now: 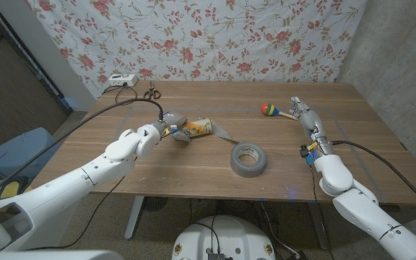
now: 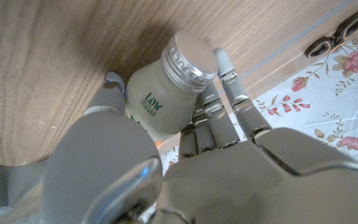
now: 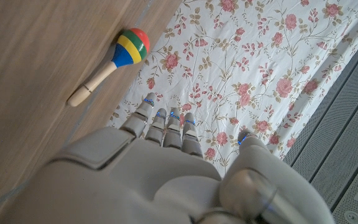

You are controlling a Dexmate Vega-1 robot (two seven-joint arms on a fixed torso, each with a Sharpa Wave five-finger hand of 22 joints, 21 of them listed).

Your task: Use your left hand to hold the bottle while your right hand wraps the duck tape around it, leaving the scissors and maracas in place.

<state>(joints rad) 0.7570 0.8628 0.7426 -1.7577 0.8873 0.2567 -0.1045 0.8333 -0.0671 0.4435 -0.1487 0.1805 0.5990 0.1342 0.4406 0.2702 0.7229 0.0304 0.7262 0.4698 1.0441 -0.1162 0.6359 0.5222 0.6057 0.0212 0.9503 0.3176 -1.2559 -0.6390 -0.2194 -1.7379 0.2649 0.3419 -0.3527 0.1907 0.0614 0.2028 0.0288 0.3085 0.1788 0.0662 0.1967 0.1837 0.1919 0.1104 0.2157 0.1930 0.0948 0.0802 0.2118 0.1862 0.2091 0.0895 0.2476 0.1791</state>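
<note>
The bottle (image 1: pixel 197 128) lies on its side left of the table's middle. My left hand (image 1: pixel 156 133) grips it at the cap end. In the left wrist view my fingers (image 2: pixel 229 106) curl around the bottle (image 2: pixel 160 99), just below its silver cap. A grey strip of tape (image 1: pixel 222 132) runs from the bottle towards the duck tape roll (image 1: pixel 248 159), which lies flat near the front edge. My right hand (image 1: pixel 308 120) is open at the right, fingers straight, holding nothing, close to the maraca's handle. The coloured maraca (image 1: pixel 270 110) (image 3: pixel 127 48) lies to the left of it. The scissors (image 1: pixel 152 92) (image 2: pixel 338 31) lie at the back left.
A white power strip (image 1: pixel 121 80) with a cable sits at the table's back left corner. A flowered cloth (image 1: pixel 215 36) hangs behind the table. A blue chair (image 1: pixel 13 150) stands left of the table.
</note>
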